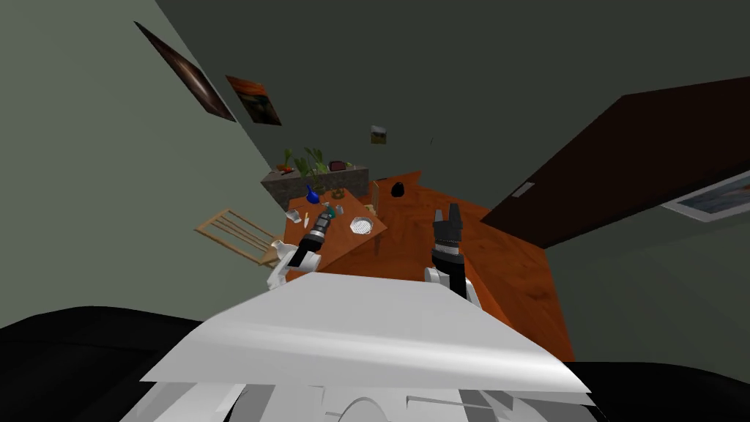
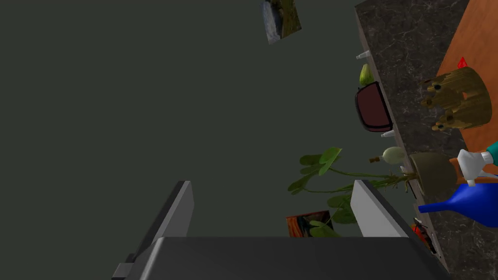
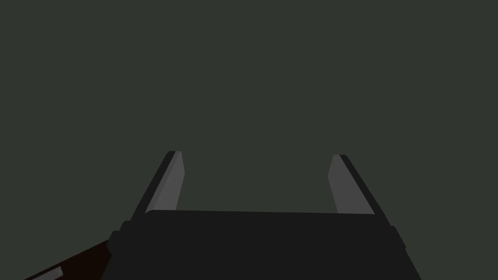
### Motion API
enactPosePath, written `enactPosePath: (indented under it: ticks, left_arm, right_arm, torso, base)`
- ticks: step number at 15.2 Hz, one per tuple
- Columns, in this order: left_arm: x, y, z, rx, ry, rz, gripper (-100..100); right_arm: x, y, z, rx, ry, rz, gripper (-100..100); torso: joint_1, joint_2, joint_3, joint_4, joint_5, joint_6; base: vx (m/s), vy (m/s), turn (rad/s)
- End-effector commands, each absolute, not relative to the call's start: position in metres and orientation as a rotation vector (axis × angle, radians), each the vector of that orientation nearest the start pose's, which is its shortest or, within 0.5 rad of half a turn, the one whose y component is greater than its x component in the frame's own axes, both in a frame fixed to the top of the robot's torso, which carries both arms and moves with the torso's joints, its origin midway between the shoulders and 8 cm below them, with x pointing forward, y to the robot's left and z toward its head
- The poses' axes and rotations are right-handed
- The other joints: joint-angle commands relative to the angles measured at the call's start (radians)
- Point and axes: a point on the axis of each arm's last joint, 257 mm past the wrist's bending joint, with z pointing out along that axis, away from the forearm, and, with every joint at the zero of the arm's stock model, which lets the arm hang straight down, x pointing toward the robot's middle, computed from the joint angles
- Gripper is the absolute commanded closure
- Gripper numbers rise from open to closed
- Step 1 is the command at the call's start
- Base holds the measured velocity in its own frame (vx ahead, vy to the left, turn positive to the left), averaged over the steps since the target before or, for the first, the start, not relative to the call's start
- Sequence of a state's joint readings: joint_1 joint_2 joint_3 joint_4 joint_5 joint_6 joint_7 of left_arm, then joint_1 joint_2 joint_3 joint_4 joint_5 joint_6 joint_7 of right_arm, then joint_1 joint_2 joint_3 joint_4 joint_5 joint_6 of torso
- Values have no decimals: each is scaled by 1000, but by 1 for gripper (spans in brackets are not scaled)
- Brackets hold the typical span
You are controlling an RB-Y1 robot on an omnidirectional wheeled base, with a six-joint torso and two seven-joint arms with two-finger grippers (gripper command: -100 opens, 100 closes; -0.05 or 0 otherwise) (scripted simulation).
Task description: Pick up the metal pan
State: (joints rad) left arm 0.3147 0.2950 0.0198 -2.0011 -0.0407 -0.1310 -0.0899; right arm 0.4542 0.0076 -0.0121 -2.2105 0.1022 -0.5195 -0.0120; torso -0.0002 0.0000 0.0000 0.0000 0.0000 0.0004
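Item: round, shallow, pale silver-grey pan (image 1: 361,225), lying flat on the orange-brown wooden table (image 1: 343,243), toward its right-hand edge, apart from the other small things there; no handle that we can make out

Left gripper (image 2: 275,208): blades spread, nothing between them; we hold it above the table, near the pan and to its left, aimed past a blue long-necked jug (image 2: 467,204) at a dark stone counter (image 2: 413,48) and a dark green wall (image 2: 146,97)

Right gripper (image 3: 257,182): blades parted, empty, raised over the orange wooden floor (image 1: 505,271) right of the table, well apart from the pan

Step in hand, by our judgement: bringing the left gripper to the pan. To do it well we would tip the wrist down and rightward until the rim sits between the blades, keep them wide on the descent, stay clear of the jug, then pinch the rim squarely and lift level
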Motion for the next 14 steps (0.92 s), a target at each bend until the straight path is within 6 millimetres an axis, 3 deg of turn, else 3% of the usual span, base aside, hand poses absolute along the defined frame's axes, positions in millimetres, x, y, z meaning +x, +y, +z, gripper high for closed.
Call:
enactPosePath:
  ticks: [1,2,5,6,7,10,11,12,13,14]
  left_arm:
    - [457,306,-141,-758,1250,-959,-100]
    - [457,306,-141,-758,1250,-959,-100]
    - [468,321,-172,-821,1320,-913,-100]
    - [468,321,-172,-821,1320,-913,-100]
    - [473,329,-189,-856,1353,-888,-100]
    - [477,337,-205,-892,1385,-862,-100]
    - [480,346,-221,-930,1416,-834,-100]
    - [480,346,-221,-930,1416,-834,-100]
    - [482,355,-238,-970,1445,-805,-100]
    - [482,355,-238,-970,1445,-805,-100]
  right_arm:
    - [359,-269,11,609,669,1253,0]
    - [359,-269,12,609,669,1253,0]
    - [359,-269,11,609,669,1253,0]
    - [359,-269,11,609,669,1253,0]
    - [359,-269,11,609,669,1253,0]
    - [359,-269,11,609,669,1253,0]
    - [359,-269,11,609,669,1253,0]
    - [359,-269,11,609,669,1253,0]
    - [359,-269,11,609,669,1253,0]
    - [359,-269,11,609,669,1253,0]
  torso:
    - [0,0,0,0,0,0]
    - [0,0,0,0,0,0]
    - [0,0,0,0,0,0]
    - [0,-1,0,0,0,0]
    - [1,-1,0,0,0,0]
    - [1,-1,-1,0,0,0]
    - [1,-1,-1,0,0,0]
    - [1,-1,-1,0,0,0]
    - [1,-1,-1,0,0,0]
    - [1,-1,-1,0,0,0]
  base:
    - [2,-12,-165]
    - [4,-8,-139]
    - [7,-5,-141]
    - [8,-2,-147]
    - [11,-4,-175]
    - [10,-1,-151]
    - [15,0,-158]
    - [15,1,-131]
    - [17,-1,-174]
    - [16,1,-137]
